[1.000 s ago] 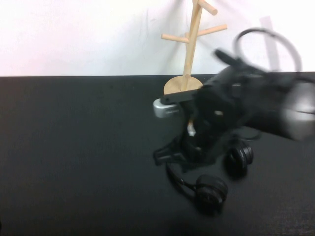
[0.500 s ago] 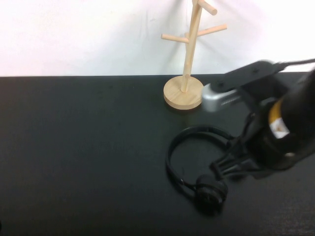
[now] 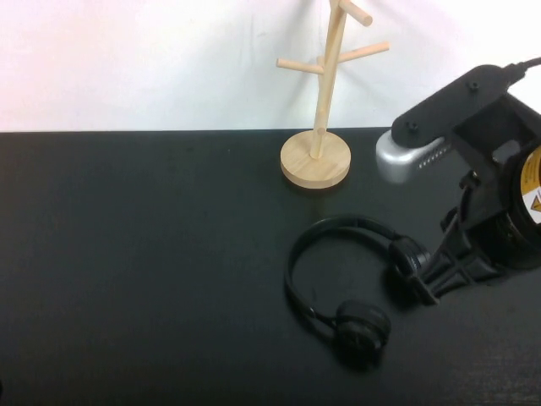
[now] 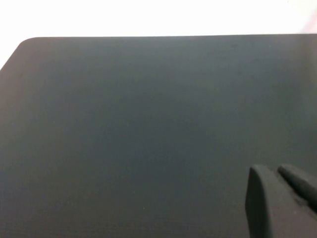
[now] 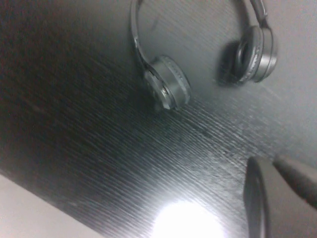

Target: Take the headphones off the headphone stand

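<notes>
While the headphones (image 3: pixel 342 279) lie flat on the counter (image 3: pixel 135 254), the headphone stand (image 3: pixel 319 101) stands bare behind them.

High view: with no peg carrying anything, the removal reads as done; the headphones rest with headband arched toward the stand and both cups on the counter, apart from the base. The right tool (image 3: pixel 431 275) sits just beside the right-hand cup, fingers drawn together and holding nothing, its arm raised and folded at the right edge. Left wrist view: the left tool (image 4: pixel 280 198) hangs over bare counter, well away from the work; I cannot tell its state. Right wrist view: the headphones (image 5: pixel 198 59) lie free, clear of the right tool (image 5: pixel 280 198).
</notes>
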`<action>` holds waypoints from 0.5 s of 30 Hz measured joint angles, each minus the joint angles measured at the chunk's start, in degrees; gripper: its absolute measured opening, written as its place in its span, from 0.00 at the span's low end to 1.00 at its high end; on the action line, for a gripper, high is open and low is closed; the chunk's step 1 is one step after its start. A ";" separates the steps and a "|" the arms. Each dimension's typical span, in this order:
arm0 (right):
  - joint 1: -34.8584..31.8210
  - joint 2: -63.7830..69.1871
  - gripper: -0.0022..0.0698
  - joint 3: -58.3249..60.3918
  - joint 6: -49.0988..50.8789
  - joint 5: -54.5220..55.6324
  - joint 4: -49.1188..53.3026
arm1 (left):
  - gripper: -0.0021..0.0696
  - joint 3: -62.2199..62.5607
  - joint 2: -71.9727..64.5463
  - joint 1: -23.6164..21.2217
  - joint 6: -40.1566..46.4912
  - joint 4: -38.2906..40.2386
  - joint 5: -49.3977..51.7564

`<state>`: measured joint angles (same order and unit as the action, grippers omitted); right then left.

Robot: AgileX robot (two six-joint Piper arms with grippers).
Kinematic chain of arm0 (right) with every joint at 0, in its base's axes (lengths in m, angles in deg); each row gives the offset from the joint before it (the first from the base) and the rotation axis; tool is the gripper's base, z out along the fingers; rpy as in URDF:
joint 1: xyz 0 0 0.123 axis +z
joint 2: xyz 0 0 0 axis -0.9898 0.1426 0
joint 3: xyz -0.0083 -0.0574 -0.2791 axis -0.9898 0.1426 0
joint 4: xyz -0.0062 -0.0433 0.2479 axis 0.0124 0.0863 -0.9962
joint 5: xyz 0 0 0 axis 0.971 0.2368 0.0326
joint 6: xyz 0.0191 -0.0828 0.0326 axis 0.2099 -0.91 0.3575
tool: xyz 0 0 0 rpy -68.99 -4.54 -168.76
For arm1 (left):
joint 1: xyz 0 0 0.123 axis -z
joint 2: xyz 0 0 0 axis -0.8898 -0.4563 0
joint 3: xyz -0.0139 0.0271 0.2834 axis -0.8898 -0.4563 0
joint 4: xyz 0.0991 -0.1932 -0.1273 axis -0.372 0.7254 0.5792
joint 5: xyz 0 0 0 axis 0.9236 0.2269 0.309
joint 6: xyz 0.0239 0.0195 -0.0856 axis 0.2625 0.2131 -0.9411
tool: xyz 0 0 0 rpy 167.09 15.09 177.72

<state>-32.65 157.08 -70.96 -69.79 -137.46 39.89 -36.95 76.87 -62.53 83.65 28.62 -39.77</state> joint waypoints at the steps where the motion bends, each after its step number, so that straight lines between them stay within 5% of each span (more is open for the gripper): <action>1: -1.05 -0.95 0.02 1.07 0.00 2.65 0.11 | 0.03 0.00 0.00 0.00 0.00 0.00 0.00; 8: -18.27 -17.86 0.02 24.09 -5.64 41.04 -6.23 | 0.03 0.00 0.00 0.00 0.00 0.00 0.00; 15: -37.15 -38.52 0.02 52.01 -5.69 62.08 -6.92 | 0.03 0.00 0.00 0.00 0.00 0.00 0.00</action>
<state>-69.80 118.56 -18.95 -75.48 -75.37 32.97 -36.95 76.87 -62.53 83.65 28.62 -39.77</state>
